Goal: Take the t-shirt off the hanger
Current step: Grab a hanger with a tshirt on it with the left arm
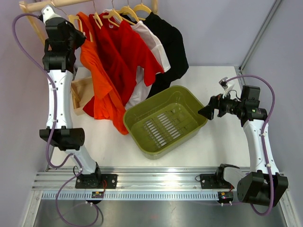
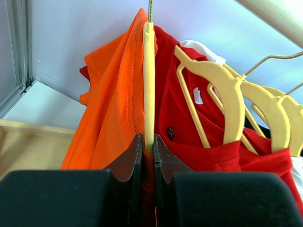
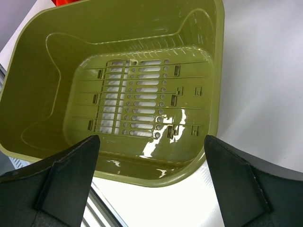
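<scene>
One orange t-shirt (image 2: 111, 109) hangs on its hanger (image 2: 149, 85) at the rail (image 2: 284, 19).
Closed left fingers (image 2: 131, 158) pinch the hanger, fabric touching them; right fingers (image 3: 71, 165) gape, empty, beside a bin (image 3: 33, 85).

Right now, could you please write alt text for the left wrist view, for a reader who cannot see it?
The black left gripper is shut on a pale yellow hanger, with an orange t-shirt draped on its left. To the right, red t-shirts hang on matching hangers.
</scene>
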Available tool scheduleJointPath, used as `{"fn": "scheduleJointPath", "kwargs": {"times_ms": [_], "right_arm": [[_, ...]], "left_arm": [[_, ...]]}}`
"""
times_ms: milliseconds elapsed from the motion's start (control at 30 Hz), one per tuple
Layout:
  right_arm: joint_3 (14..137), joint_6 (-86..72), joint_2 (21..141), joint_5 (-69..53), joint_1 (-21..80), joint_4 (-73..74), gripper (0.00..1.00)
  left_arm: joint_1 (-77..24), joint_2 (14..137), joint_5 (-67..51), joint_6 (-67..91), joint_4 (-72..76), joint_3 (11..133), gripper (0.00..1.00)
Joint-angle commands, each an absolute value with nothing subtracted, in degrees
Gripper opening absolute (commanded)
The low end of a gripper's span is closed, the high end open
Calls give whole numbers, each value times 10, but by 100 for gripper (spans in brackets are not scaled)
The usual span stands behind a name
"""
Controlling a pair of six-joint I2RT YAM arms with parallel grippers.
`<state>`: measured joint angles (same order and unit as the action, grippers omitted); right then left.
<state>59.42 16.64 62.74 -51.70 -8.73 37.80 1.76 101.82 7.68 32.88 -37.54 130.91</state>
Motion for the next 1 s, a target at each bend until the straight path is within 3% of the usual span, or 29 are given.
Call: {"fn": "scheduleJointPath", "kwargs": {"times_ms": [0, 433, 800, 967], "right_arm": [[592, 177, 616, -523, -84, 372, 100], [591, 188, 612, -527, -84, 377, 100], [601, 338, 616, -665, -84, 483, 99], [627, 412, 644, -707, -84, 566, 100]], "left_arm": [[23, 945, 67, 331, -269, 1321, 0], [23, 909, 33, 318, -258, 1296, 0], [23, 667, -22, 252, -190, 973, 0], [23, 577, -70, 205, -220, 884, 0]]}}
